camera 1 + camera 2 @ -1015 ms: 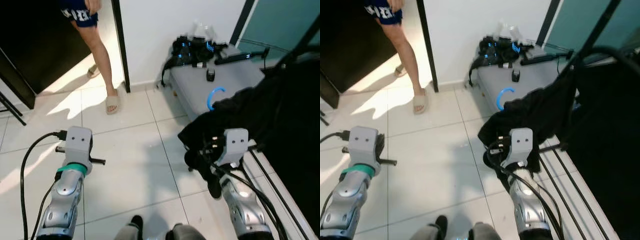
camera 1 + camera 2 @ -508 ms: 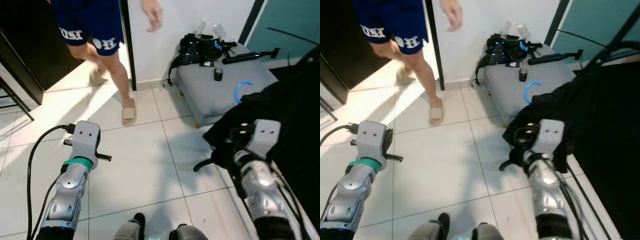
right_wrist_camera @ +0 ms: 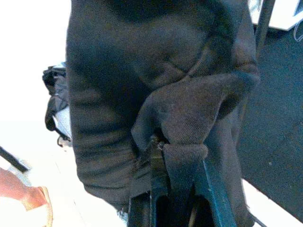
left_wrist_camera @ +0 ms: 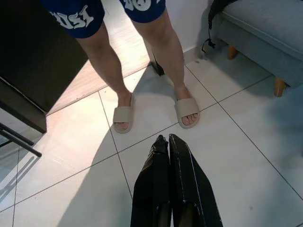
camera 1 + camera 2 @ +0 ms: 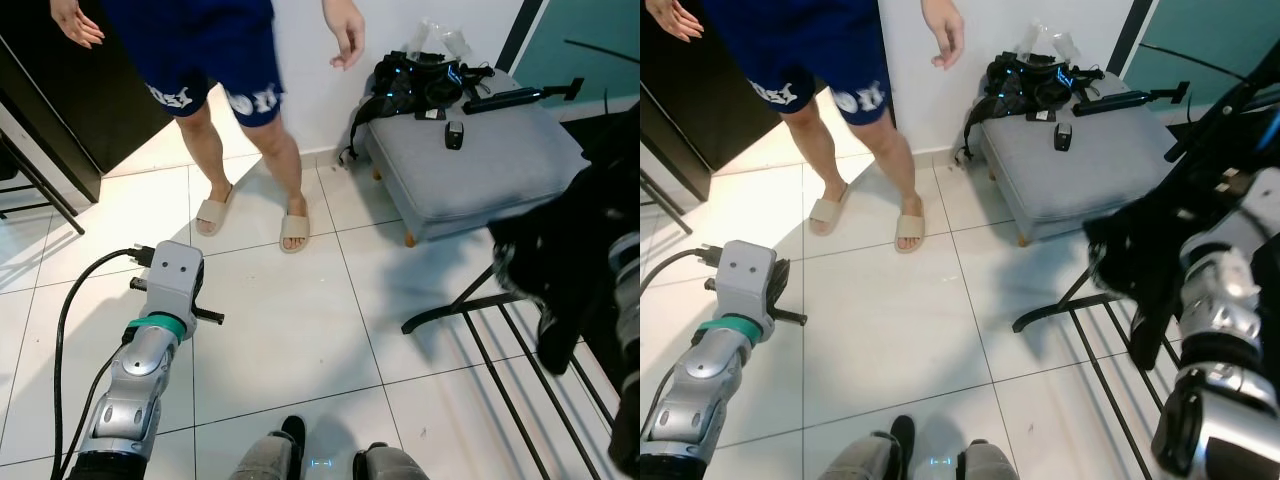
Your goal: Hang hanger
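Black garment [image 3: 156, 94] pinched in right gripper [image 3: 180, 189], raised by rack [image 5: 1090, 300] | left gripper [image 4: 169, 146] closed, empty, over tiles [image 4: 236, 156]

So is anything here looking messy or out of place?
The dark garment in the right gripper hangs bunched and crumpled beside the drying rack, not spread flat. A tangle of black straps spills over the grey ottoman's edge. A person stands close by.

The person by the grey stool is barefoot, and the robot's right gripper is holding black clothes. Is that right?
Not quite. The person wears beige slippers, as the left wrist view shows. The rest holds: they stand by the grey stool, and the right gripper holds black clothes.
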Available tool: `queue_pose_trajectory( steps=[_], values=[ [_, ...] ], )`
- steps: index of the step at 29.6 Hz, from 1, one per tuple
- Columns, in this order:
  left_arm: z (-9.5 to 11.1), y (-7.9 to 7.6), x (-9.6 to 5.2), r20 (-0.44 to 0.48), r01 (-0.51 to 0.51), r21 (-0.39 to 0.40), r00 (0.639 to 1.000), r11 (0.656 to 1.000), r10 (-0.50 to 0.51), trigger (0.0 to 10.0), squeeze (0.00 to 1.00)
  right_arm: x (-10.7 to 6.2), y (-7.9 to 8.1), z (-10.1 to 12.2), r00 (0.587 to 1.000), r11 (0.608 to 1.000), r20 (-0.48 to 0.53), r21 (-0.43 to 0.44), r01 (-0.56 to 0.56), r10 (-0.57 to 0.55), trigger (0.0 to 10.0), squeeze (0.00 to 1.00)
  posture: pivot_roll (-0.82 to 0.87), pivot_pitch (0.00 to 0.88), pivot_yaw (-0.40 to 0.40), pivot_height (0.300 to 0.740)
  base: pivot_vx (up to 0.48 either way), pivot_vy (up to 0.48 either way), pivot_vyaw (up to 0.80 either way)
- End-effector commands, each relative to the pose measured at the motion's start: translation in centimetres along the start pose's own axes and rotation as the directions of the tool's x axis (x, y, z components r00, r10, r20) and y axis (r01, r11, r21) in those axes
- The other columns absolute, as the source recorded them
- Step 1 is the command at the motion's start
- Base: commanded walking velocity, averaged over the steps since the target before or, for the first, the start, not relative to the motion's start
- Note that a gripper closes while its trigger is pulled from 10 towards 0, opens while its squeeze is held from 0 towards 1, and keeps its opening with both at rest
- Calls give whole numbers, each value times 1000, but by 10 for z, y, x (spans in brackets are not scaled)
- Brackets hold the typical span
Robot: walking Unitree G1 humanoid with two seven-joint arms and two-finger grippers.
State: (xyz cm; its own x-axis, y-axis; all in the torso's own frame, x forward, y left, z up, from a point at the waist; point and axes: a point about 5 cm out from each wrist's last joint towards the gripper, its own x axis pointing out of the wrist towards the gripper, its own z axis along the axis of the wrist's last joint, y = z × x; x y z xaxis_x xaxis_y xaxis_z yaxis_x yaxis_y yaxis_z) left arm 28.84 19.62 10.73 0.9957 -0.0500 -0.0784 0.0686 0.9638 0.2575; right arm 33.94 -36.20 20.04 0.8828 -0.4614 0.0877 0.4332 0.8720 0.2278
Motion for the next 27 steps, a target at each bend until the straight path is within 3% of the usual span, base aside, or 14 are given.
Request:
queue_pose_trajectory(
  steps=[1, 6, 9, 11, 13, 15, 19, 21, 24, 26, 27],
  values=[
    [-6, 1, -3, -33, 3, 6, 999, 1000, -2, 10000, 0, 4, -6, 14, 997, 998, 50, 22, 58, -59, 10000, 0, 2, 126, 97, 740, 0, 0, 0],
    [-6, 2, -5, -33, -3, 6, 999, 1000, 3, 10000, 0, 6, -10, 20, 992, 993, 55, 31, 112, -114, 10000, 0, 3, 127, 94, 740, 0, 0, 0],
    [-7, 2, -7, -37, -5, 6, 999, 1000, 5, 10000, 0, 2, -12, 7, 994, 994, 17, -14, 107, -107, 10000, 0, 2, 125, 93, 740, 0, 0, 0],
    [-8, 2, -8, -41, -6, 3, 999, 1000, 6, 10000, 0, -10, -23, -19, 991, 991, -23, -43, 127, -128, 10000, 0, 1, 131, 89, 740, 0, 0, 0],
    [-8, 2, -8, -41, -6, 3, 999, 1000, 6, 10000, 0, -10, -23, -19, 991, 991, -23, -43, 127, -128, 10000, 0, 1, 131, 89, 740, 0, 0, 0],
    [-11, 0, -10, -50, 2, 2, 999, 1000, -2, 10000, 0, -33, -34, -45, 991, 989, 14, -57, 136, -136, 10000, 0, -1, 147, 87, 740, 0, 0, 0],
    [-11, 1, -10, -55, 8, 6, 998, 1000, -8, 10000, 0, -50, -33, -59, 991, 990, 51, -61, 124, -121, 10000, 0, -7, 135, 96, 740, 0, 0, 0],
    [-11, 1, -10, -58, 9, 6, 998, 1000, -9, 10000, 0, -71, -24, -84, 996, 992, -1, -84, 93, -93, 10000, 0, -11, 150, 95, 740, 0, 0, 0],
    [-11, 2, -10, -63, 5, 1, 998, 1000, -4, 10000, 0, -84, -20, -101, 994, 993, -47, -65, 97, -100, 10000, 0, -10, 161, 92, 740, 0, 0, 0],
    [-12, 2, -12, -69, 7, 2, 998, 1000, -7, 10000, 0, -116, -10, -142, 981, 995, -173, -63, 75, -85, 10000, 0, -10, 163, 92, 740, 0, 0, 0],
    [-12, 2, -12, -69, 7, 2, 998, 1000, -7, 10000, 0, -116, -10, -142, 981, 995, -173, -63, 75, -85, 10000, 0, -10, 163, 92, 740, 0, 0, 0]
  ],
)
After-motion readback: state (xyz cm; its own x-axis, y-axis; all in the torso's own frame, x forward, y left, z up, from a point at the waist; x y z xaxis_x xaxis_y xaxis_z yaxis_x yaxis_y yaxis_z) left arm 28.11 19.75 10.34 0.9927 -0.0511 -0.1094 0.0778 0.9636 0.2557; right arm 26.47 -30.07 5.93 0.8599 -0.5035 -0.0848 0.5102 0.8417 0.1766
